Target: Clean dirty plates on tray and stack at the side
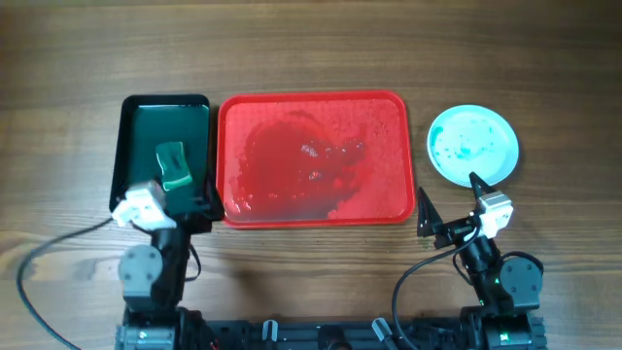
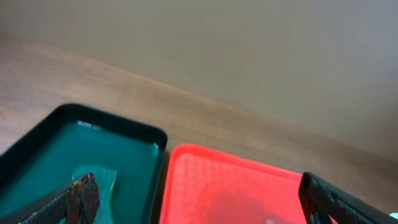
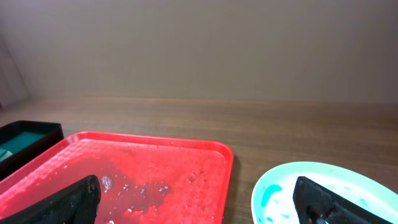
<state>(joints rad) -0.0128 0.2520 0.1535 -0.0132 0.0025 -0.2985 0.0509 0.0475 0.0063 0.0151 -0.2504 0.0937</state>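
Observation:
The red tray (image 1: 313,157) lies at the table's middle, wet, with no plate on it; it also shows in the left wrist view (image 2: 236,186) and the right wrist view (image 3: 143,174). A pale cyan plate (image 1: 473,144) with green smears sits on the table to the tray's right, and shows in the right wrist view (image 3: 280,193). I cannot tell whether other plates lie under it. My left gripper (image 1: 194,199) is open and empty at the green tray's near edge. My right gripper (image 1: 452,199) is open and empty, just in front of the plate.
A dark green tray (image 1: 141,131) with a green sponge (image 1: 173,165) stands left of the red tray; both show in the left wrist view, tray (image 2: 37,149) and sponge (image 2: 102,177). Cables run along the table's front edge.

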